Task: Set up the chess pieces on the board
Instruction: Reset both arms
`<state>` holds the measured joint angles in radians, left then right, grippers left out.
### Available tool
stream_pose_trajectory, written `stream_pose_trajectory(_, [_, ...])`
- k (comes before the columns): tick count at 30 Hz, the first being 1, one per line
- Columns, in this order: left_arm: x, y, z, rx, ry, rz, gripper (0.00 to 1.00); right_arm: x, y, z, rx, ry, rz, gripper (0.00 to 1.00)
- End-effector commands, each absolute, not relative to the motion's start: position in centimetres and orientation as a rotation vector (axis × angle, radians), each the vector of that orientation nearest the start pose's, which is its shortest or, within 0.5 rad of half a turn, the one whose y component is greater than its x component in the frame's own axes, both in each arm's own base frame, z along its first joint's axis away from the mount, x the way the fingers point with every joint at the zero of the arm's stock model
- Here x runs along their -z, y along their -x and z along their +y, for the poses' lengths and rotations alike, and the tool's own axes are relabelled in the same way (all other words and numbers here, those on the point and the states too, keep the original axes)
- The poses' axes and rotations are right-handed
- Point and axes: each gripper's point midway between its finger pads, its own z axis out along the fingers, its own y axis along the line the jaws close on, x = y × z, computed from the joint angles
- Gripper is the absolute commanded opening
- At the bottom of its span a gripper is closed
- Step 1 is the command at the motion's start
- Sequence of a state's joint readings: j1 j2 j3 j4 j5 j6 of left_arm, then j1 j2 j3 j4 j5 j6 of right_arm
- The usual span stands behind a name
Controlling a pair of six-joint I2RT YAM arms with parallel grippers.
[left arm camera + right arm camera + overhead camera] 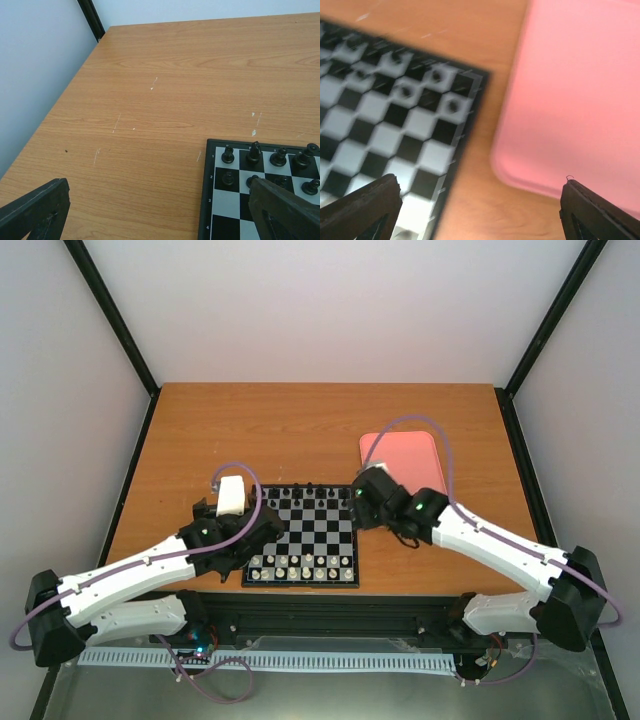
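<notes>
Chess pieces line the board's two near rows; both jaws spread wide, empty.
Black figures fill its far rows; a pink tray lies just beyond its far right corner. The left arm hovers at the board's left edge, the right arm at its far right corner. Numerals 1 to 4 run along its border.

A robot lab cell: plain white walls on black metal posts enclose an orange-brown wooden table; a white jointed left arm and right arm are bolted at its near edge.
</notes>
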<state>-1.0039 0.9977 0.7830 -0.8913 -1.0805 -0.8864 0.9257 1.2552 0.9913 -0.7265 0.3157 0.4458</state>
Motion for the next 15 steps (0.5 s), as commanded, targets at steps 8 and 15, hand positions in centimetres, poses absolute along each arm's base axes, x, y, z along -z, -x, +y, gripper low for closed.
stream_pose_trajectory(8, [-22.3, -23.4, -8.4, -0.233, 0.214, 1.986, 1.0, -18.3, -30.4, 15.6, 0.04, 0.189, 2.344, 1.0])
stream_pose_trajectory(15, [-22.1, -23.5, -8.6, -0.245, 0.207, 1.989, 1.0, -17.0, -30.5, 15.5, 0.061, 0.212, 2.358, 1.0])
